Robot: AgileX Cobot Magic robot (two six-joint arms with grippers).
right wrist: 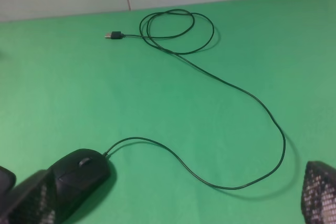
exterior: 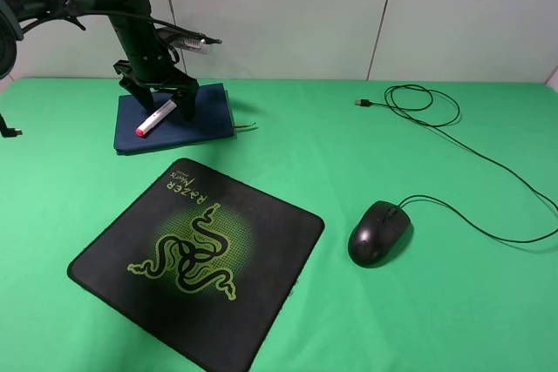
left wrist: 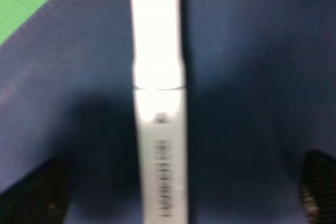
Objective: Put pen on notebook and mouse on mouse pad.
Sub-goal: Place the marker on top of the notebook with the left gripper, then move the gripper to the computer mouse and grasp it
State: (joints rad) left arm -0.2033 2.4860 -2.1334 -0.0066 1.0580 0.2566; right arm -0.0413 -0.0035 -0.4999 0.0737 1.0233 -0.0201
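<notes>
The white pen point(exterior: 155, 117) with orange-red tips lies on the navy notebook point(exterior: 205, 111) at the back left. My left gripper point(exterior: 163, 104) hangs just over it, open, a finger on each side. In the left wrist view the pen point(left wrist: 159, 108) runs down the middle of the notebook cover point(left wrist: 252, 77), and the dark fingertips point(left wrist: 37, 195) stand wide apart without touching it. The black mouse point(exterior: 379, 233) sits on the green table, right of the Razer mouse pad point(exterior: 270, 241). My right gripper point(right wrist: 176, 203) is open, high above the table and away from the mouse point(right wrist: 79, 174).
The mouse cable point(exterior: 488, 163) loops across the right of the table to a USB plug point(exterior: 360, 103) near the back wall. A thin ribbon sticks out at the notebook's right edge. The right arm is out of the exterior view.
</notes>
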